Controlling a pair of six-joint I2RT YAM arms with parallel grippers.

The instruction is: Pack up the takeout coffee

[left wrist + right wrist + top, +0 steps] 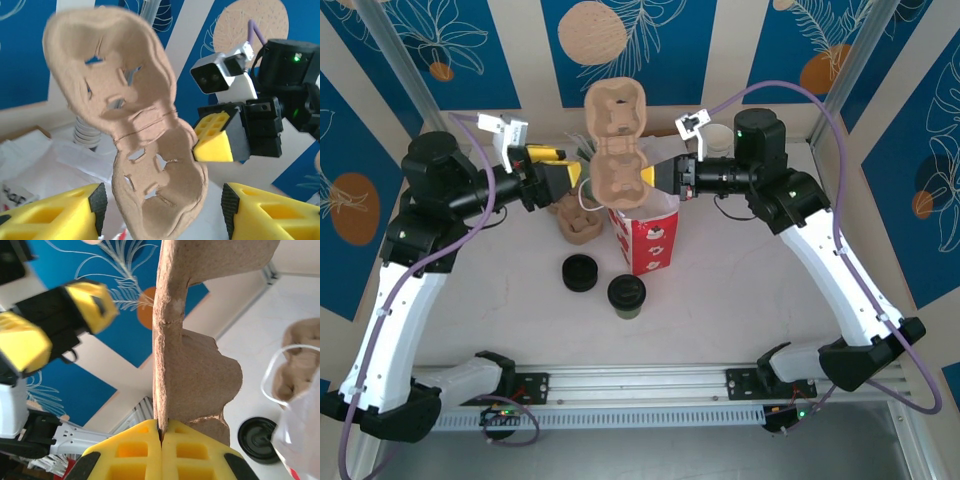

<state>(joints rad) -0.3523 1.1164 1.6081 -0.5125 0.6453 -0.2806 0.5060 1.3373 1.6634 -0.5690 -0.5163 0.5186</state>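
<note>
Guard against toppling coffee [627,293], upright on table [740,290] just before bag [645,240]. Expect carrier [616,140] to pivot or slip: clamped by one edge in right gripper [161,434]; left gripper [164,202] part open, short of it. Count one coffee, one lid stack [581,272], one bag, one held carrier; spares [580,222] beside bag, possibly several.
</note>
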